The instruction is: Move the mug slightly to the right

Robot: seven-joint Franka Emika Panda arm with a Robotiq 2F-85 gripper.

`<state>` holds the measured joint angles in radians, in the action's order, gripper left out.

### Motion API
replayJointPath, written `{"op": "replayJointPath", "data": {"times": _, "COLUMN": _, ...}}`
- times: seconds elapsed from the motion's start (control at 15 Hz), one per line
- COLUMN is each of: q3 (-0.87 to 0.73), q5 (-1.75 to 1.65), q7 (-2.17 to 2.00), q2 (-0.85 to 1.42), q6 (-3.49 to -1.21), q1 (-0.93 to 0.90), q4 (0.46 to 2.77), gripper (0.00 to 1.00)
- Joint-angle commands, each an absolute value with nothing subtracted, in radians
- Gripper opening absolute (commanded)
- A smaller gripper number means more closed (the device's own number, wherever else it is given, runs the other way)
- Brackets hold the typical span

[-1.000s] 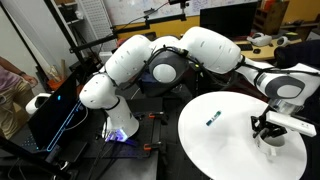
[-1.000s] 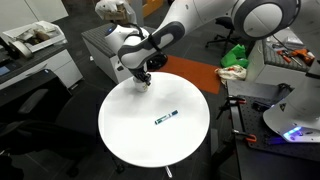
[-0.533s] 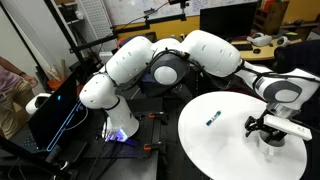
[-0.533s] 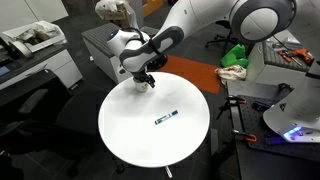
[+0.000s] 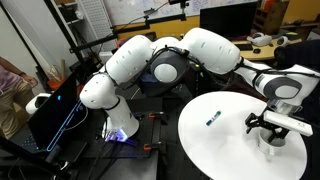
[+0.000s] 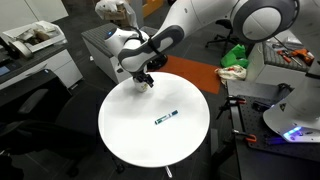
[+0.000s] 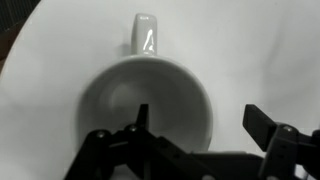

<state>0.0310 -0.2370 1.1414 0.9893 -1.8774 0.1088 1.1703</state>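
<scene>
The mug [image 7: 140,95], white with a greyer inside, fills the wrist view, its small handle [image 7: 143,35] pointing up in the picture. My gripper [image 7: 200,122] hangs open right over it. One finger [image 7: 141,118] reaches inside the cup and the other finger [image 7: 262,120] stands outside, so the wall lies between them with a gap on both sides. In both exterior views the gripper [image 5: 270,126] [image 6: 143,78] is low at the edge of the round white table [image 5: 220,150] [image 6: 140,140] and hides part of the mug.
A thin blue marker [image 5: 212,118] [image 6: 166,117] lies near the middle of the table. Beyond the table's edge are a green cloth [image 6: 234,55], an orange floor mat [image 6: 185,72] and a white robot arm base with blue lights [image 5: 55,110].
The jaws have spread wide and let go of the mug's wall. The arm has barely shifted, and the marker has not moved.
</scene>
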Motion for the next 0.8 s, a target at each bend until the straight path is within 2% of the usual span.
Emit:
{"op": "replayJointPath", "data": {"times": 0.0, "q3": 0.012, "q5": -0.248, "q7": 1.093, "q2": 0.924, "q6": -1.921, "q1": 0.089, "q4": 1.238, "gripper": 0.97}}
{"op": "replayJointPath", "data": {"times": 0.13, "q3": 0.01, "q5": -0.25, "q7": 1.084, "q2": 0.902, "q6": -1.94, "q1": 0.087, "q4": 1.258, "gripper": 1.0}}
{"op": "replayJointPath", "data": {"times": 0.73, "q3": 0.001, "q5": -0.284, "q7": 0.947, "q2": 0.687, "q6": -2.127, "q1": 0.07, "q4": 1.504, "gripper": 0.98}}
